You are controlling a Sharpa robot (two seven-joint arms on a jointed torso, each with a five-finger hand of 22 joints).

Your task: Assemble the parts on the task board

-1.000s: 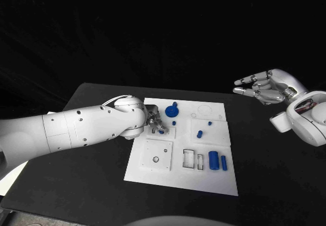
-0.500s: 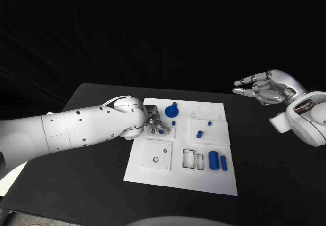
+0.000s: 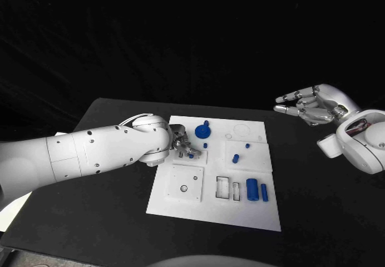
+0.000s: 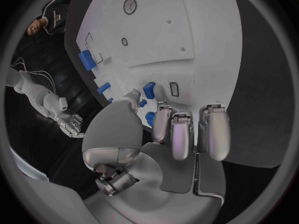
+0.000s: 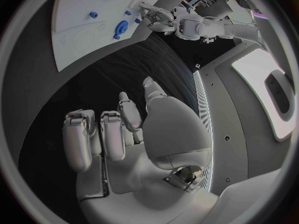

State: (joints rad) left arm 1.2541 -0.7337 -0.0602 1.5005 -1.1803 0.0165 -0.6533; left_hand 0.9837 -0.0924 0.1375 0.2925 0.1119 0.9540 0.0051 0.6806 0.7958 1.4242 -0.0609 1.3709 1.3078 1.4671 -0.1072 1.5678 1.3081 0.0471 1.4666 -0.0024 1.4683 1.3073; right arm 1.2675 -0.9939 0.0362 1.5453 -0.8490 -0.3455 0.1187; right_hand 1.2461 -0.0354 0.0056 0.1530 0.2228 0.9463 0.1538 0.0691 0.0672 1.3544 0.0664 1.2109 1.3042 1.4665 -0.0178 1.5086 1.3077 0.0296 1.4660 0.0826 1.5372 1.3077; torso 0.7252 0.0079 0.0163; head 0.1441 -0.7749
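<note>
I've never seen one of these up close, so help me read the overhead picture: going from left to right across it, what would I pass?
Left arm → left hand at the task board's left edge → blue round part → two blue cylinders → bare black table → right hand, raised off to the side.

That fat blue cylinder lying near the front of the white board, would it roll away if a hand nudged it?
Probably. The blue cylinder lies on its side on the flat white board, so a sideways nudge would likely roll it. It looks like solid, stiff plastic and probably light. Its smooth surface may slip between metal fingers.
</note>
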